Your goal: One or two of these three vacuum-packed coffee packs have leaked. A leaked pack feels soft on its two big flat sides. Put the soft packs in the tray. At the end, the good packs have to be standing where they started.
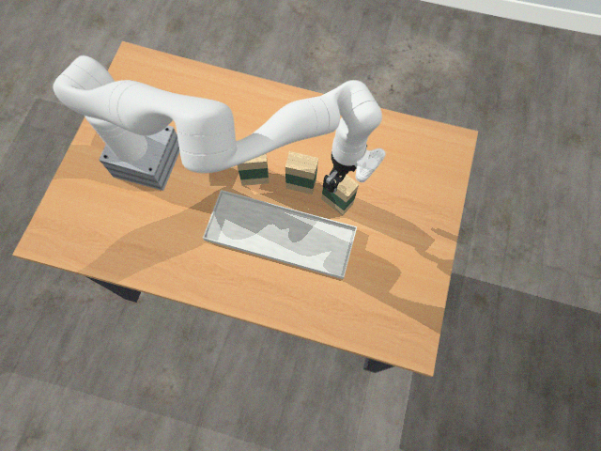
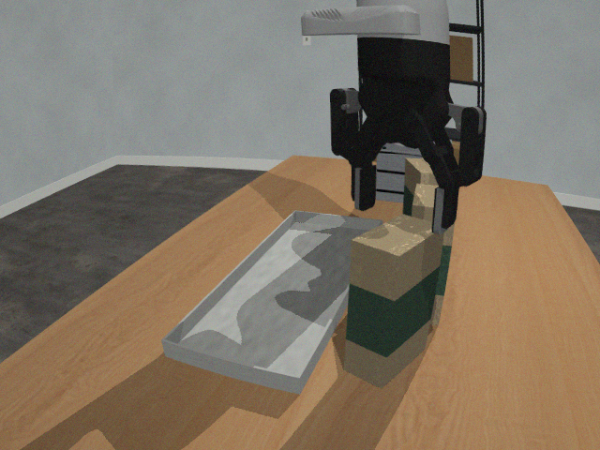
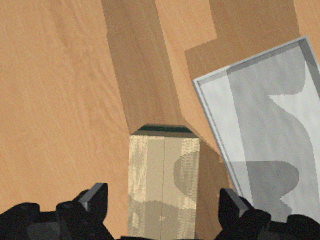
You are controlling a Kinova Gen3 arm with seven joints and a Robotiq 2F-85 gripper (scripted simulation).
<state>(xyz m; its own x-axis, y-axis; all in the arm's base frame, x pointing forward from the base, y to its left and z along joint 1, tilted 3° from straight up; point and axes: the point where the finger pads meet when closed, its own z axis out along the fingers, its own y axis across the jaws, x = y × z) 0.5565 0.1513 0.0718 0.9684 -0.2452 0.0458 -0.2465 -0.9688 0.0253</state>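
Observation:
Three tan coffee packs with a dark green band stand in a row behind the tray. The left pack (image 1: 253,167) and the middle pack (image 1: 301,169) stand free. The right pack (image 1: 342,193) is turned at an angle to the others. My gripper (image 1: 333,180) is open and hangs just over the right pack (image 2: 395,291), with its fingertips (image 2: 403,215) about level with the pack's top. In the wrist view the pack (image 3: 163,183) lies centred between the two spread fingers. Nothing is held.
The shallow grey tray (image 1: 280,234) lies in front of the packs and is empty; its near corner is close to the right pack. It also shows at the right of the wrist view (image 3: 267,154). The arm's base (image 1: 138,160) stands at the table's left.

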